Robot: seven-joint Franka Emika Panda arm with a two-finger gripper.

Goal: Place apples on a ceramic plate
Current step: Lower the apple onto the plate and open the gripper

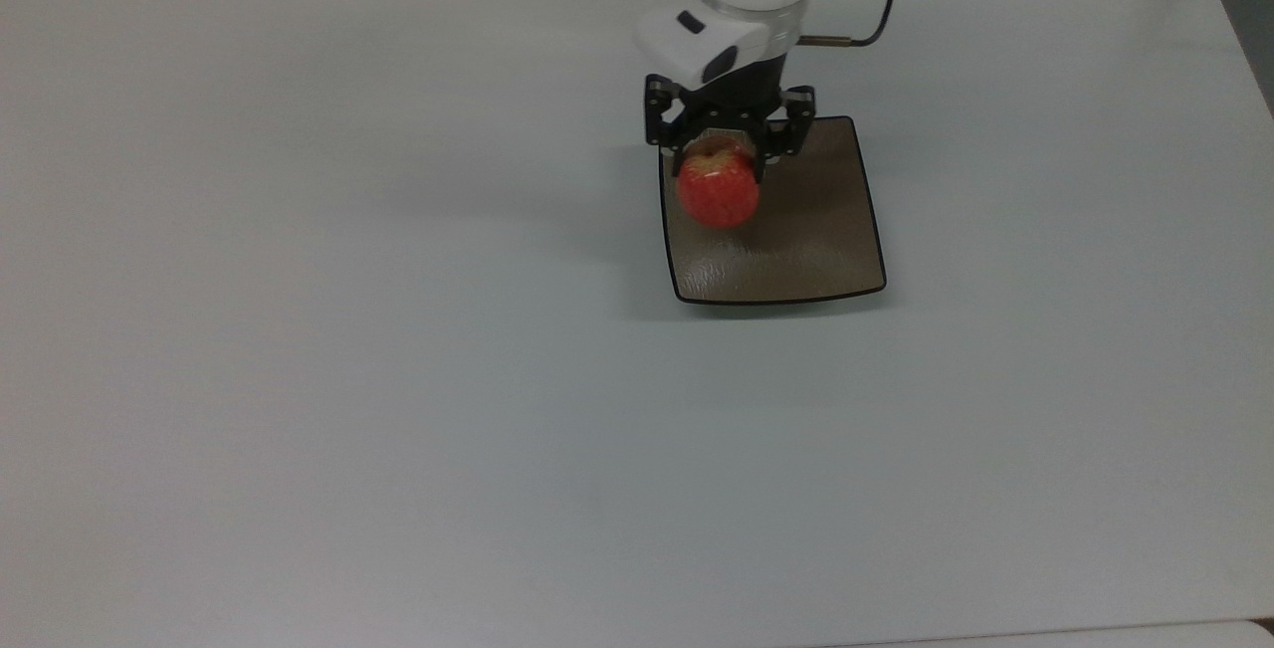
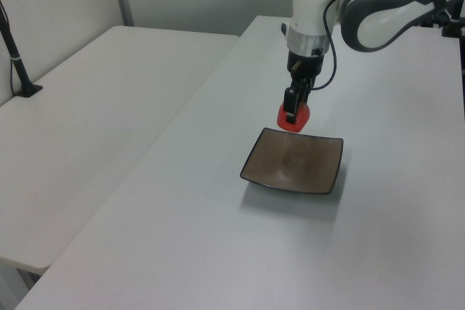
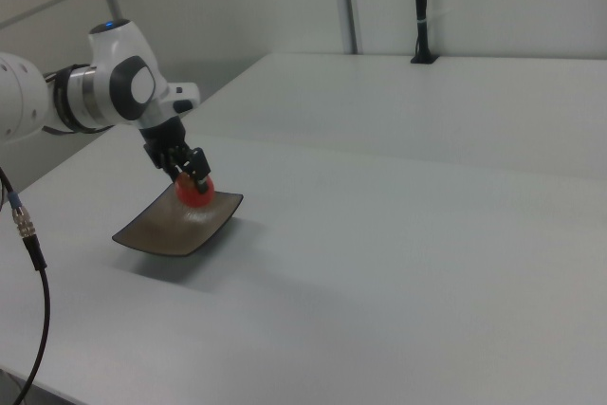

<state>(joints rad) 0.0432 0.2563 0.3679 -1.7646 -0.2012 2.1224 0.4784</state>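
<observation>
Gripper (image 1: pixel 724 145) clamped on red apple (image 1: pixel 718 194), held above brown ceramic plate's (image 1: pixel 816 250) edge at the top view's left; risk: early drop → apple rolls off upturned rim onto table (image 1: pixel 398 379).

ceramic plate (image 1: pixel 816 240): glossy brown glaze, dark rim | apple (image 1: pixel 718 194): speckled red skin | table (image 1: pixel 398 379): matt white, smooth

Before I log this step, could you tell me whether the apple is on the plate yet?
Not yet. The apple is clamped in the gripper, held above the plate; the left view shows it clear of the surface.
</observation>
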